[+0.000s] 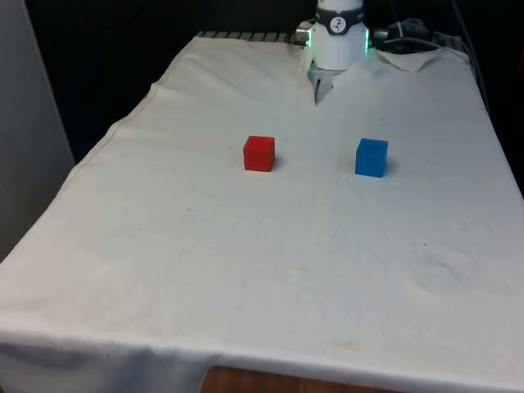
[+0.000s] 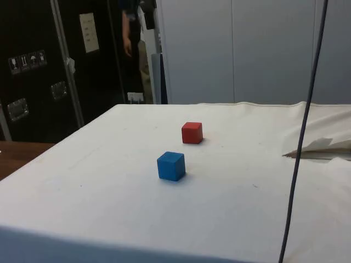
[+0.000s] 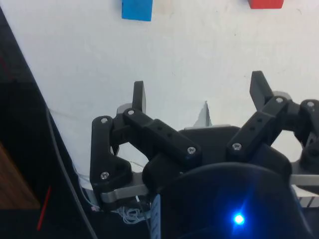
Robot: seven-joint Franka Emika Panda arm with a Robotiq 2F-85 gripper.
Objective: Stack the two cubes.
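White-clothed counter (image 1: 246, 270) carries both cubes, well apart: red cube (image 1: 259, 153) toward front view's left, blue cube (image 1: 371, 157) toward its right. Claw (image 3: 199, 94) hangs open and empty, short of both. Stacking not yet begun; next likely a descent over one cube.

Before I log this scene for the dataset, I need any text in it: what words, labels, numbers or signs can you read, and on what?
No text here can be read.
Red cube: plain faces, no marking.
Blue cube: plain faces, no marking.
Pale sheet on the dark cabinets: print too small to read.
Small stickers on the same cabinets: pictograms, too blurred to make out.
White cloth: bare of print.
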